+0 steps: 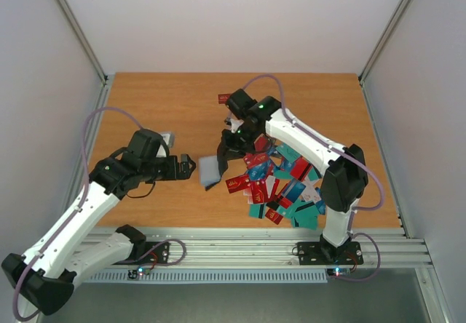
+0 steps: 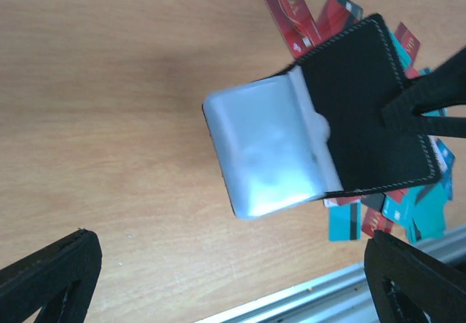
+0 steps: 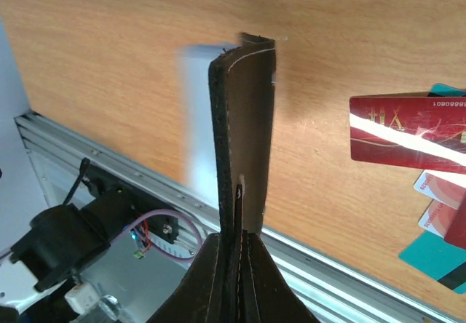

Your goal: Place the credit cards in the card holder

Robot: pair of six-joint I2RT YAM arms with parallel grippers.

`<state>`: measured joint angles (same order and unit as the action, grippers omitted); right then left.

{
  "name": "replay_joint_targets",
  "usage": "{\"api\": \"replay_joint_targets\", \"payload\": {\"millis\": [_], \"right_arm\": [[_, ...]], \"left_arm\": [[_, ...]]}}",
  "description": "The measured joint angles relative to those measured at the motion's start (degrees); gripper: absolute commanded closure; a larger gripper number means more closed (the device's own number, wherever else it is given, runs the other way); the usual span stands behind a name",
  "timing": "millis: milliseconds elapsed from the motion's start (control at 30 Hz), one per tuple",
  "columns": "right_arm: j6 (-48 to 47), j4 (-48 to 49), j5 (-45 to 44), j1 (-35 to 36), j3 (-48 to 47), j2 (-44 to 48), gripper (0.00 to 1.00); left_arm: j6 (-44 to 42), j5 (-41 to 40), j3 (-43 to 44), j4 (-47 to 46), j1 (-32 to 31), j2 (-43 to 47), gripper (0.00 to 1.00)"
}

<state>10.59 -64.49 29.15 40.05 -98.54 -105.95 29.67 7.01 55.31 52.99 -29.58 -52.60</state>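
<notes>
Top view, centre: the right gripper (image 1: 231, 142) is clamped on one edge of the card holder (image 1: 220, 156) and holds it, apparently clear of the table (image 1: 160, 105), so that it hangs unfolded. Its clear inner flap (image 2: 266, 148) faces the other arm, presumably to expose the slots for loading. The left gripper (image 1: 188, 166), its fingers spread wide and empty, hovers just beside the flap without touching it. The credit cards (image 1: 280, 185) lie heaped right of centre, some beneath the right arm.

Wooden bench (image 1: 156, 101) carried a heap of credit cards (image 1: 280, 185) right of centre; one red card (image 1: 223, 98) lay apart, farther back.
</notes>
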Motion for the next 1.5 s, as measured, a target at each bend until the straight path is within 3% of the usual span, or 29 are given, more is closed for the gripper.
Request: {"api": "replay_joint_targets", "payload": {"millis": [333,667,967,1300,1400,1500], "right_arm": [[2.43,1.2,-2.86,1.81,0.24,-0.7,0.99],[6.38,8.0,2.47,1.79,2.32,-0.15,0.99],[10.75,19.69,11.39,1.97,2.25,-2.75,0.99],[3.76,27.32,14.03,0.61,12.07,-11.91,0.95],[1.11,26.08,13.38,-0.59,13.88,-14.64,0.9],[-0.98,24.5,11.65,-2.01,15.91,-14.71,0.73]], "left_arm": [[0.31,6.29,-2.19,-0.07,0.0,1.18,0.02],[4.09,11.15,-9.22,-4.92,3.26,4.68,0.04],[4.46,2.84,-7.13,0.44,5.53,7.61,0.1],[5.49,-0.68,-7.96,3.69,5.57,7.85,0.12],[5.66,0.31,-8.85,3.56,5.57,7.1,0.12],[5.68,0.94,-9.07,3.3,5.57,5.51,0.13]]}}
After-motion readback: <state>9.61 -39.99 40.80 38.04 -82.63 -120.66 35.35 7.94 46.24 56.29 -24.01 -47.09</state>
